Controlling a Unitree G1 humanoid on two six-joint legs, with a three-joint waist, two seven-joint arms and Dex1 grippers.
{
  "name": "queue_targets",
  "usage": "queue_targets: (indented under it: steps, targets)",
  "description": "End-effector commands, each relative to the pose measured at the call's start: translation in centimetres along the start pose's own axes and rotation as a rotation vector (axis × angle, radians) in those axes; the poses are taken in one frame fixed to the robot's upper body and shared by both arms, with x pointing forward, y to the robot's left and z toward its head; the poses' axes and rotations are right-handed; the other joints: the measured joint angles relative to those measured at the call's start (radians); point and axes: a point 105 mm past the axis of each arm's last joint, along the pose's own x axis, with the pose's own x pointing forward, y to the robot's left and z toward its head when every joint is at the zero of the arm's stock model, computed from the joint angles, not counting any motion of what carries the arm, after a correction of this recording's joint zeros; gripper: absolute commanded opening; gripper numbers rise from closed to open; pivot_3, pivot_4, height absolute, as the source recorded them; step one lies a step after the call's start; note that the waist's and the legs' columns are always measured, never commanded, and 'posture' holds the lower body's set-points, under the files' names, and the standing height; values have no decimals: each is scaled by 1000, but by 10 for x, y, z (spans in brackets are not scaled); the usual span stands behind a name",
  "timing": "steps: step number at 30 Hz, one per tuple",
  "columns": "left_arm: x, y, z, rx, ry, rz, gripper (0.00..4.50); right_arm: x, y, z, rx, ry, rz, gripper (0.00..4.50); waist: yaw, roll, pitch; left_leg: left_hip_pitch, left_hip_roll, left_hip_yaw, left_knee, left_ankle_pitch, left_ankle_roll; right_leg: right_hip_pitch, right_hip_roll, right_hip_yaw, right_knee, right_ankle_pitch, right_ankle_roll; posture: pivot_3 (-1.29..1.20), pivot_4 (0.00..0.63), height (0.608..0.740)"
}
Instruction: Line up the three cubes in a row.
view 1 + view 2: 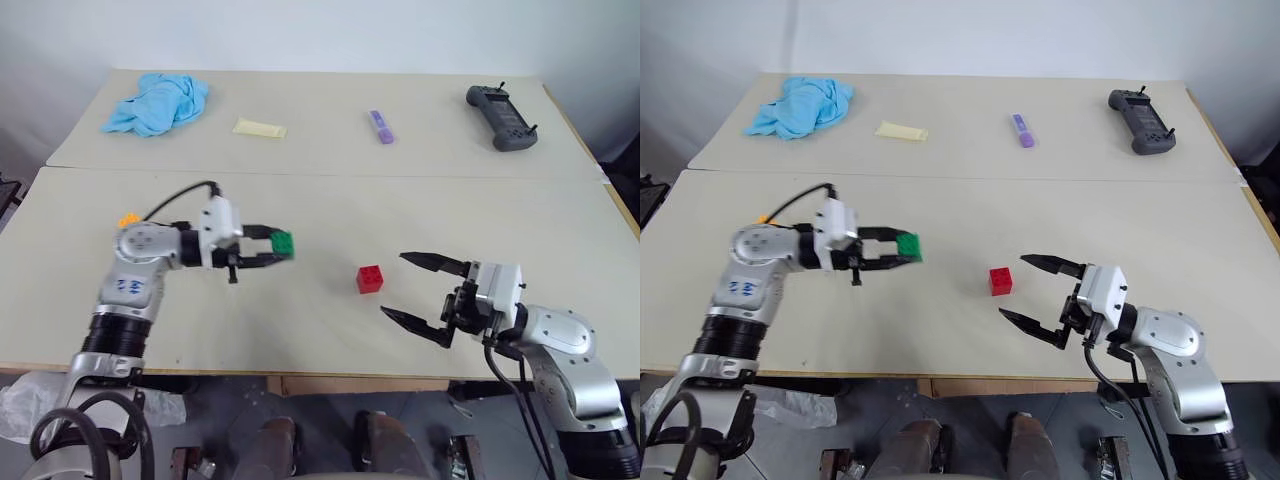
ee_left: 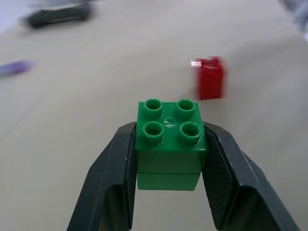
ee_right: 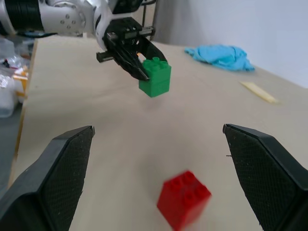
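- The left hand (image 1: 272,248) is gripping the green cube (image 1: 283,243) between its two black fingers, holding it clear of the table (image 1: 320,205) with the studs facing up.
- The red cube (image 1: 369,278) is sitting on the table at about 4 o'clock from the green one, well apart from it; the orange-yellow cube (image 1: 128,219) is peeking out behind the left arm, at about 9 o'clock from the green cube.
- The right hand (image 1: 420,291) is hanging with its fingers spread wide, holding nothing, just beside the red cube at its 3 o'clock.
- Risk: the fingers are pinching only the cube's side faces near the tips, so a quick swing or a hard set-down is likely to twist it or let it slip.
- Risk: releasing above the table would let the cube bounce or roll out of line.
- Risk: setting the green cube down too near the red one could nudge it, and the open right hand waiting there is narrowing the room to work.
- Risk: the orange-yellow cube is lying half hidden by the left arm, so an elbow sweep could knock it further from the row.
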Motion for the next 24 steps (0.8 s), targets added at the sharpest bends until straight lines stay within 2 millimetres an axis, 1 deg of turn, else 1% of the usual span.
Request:
queue_targets:
  steps: [1,7,11,15,17,18,20,21,24]
  targets:
    - [10,-5,-13,2,34,-85,1484,-4,2,13,-32,-21,-3,4500,-4,0,0,0,1,1,0,0,0,-1,0,0,0,0,0,0,150,740]
    - [31,-1,-32,-42,44,-103,1484,-8,7,12,-18,-6,-27,4500,3,-1,1,0,2,4,1,1,1,-1,3,-1,2,0,1,0,150,740]
    - [33,1,-35,-38,44,-104,1484,-8,9,12,-15,-2,-39,4500,5,-1,0,0,-1,4,1,1,2,-1,2,0,3,1,2,0,150,740]
    - [37,-1,-34,-64,14,-134,1484,-8,14,12,-10,-3,-38,4500,6,-1,0,1,-1,4,1,2,3,0,1,0,2,1,2,0,150,740]
    - [36,-2,-34,-68,14,-145,2210,-7,14,12,-7,-4,-39,4500,4,-1,0,1,-1,4,1,2,3,-1,1,0,2,1,3,0,150,740]
    - [35,-1,-33,-65,9,-138,2417,-7,15,12,-6,-5,-37,4500,4,-1,0,1,-1,4,1,2,3,-1,1,0,2,1,3,0,150,740]
    - [33,6,-27,-62,-20,-104,2975,-6,15,11,-4,-6,-36,4500,4,-1,1,0,-1,4,1,2,3,-1,1,0,3,1,3,0,150,740]
    - [30,9,-24,-59,-34,-85,3339,-6,14,11,-2,-7,-35,4500,4,-1,1,0,-1,4,1,2,3,-1,1,0,3,1,3,0,150,740]
    - [17,15,-15,-26,-64,-43,4194,-4,14,11,1,-13,-26,4500,3,-2,1,0,-1,4,1,2,3,-1,1,0,2,1,3,0,150,740]
